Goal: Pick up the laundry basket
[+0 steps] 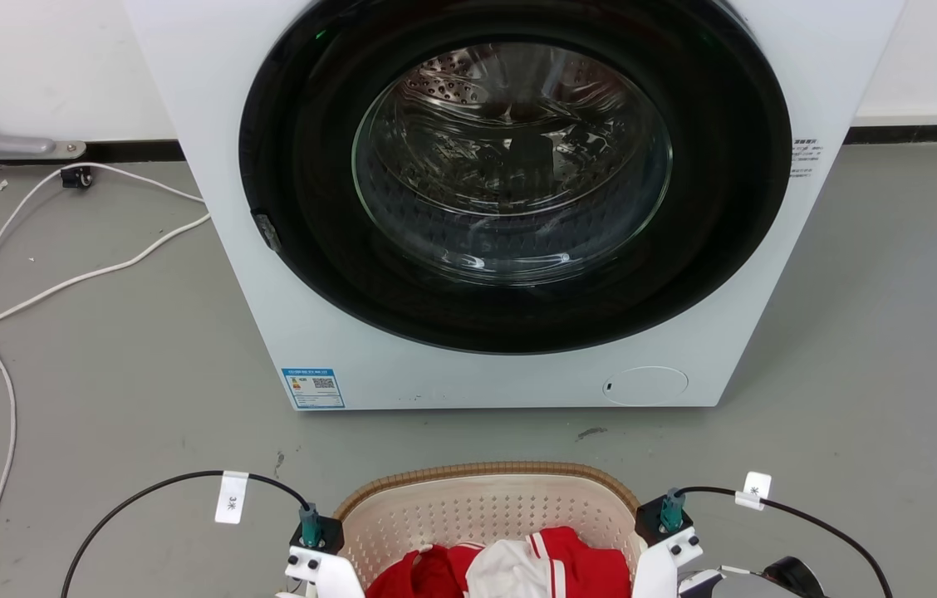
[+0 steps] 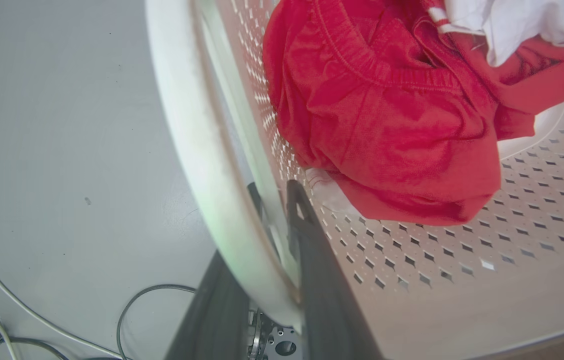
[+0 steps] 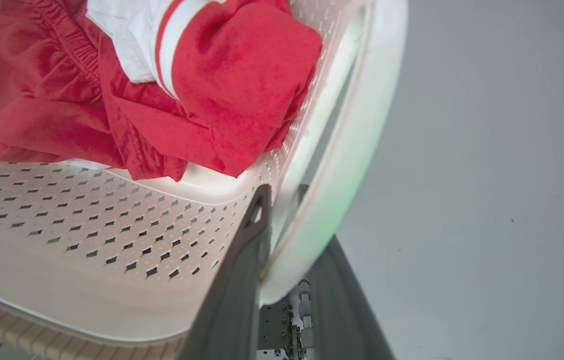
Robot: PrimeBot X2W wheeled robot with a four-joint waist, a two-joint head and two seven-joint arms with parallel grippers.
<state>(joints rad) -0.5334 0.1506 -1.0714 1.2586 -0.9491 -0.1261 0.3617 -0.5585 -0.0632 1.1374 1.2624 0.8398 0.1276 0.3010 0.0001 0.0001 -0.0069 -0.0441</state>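
- While the laundry basket (image 1: 485, 507) lies at 6 o'clock in head view, before the washing machine (image 1: 510, 365), it carries only a few red and white clothes (image 2: 387, 125). I judge the load light.
- Left gripper (image 2: 274, 195) is clamped across the left handle (image 2: 197, 150), and right gripper (image 3: 282, 192) is clamped across the right handle (image 3: 362, 150).
- The plastic looks stiff and smooth, so it could slip. Hold by both handles and keep it level.
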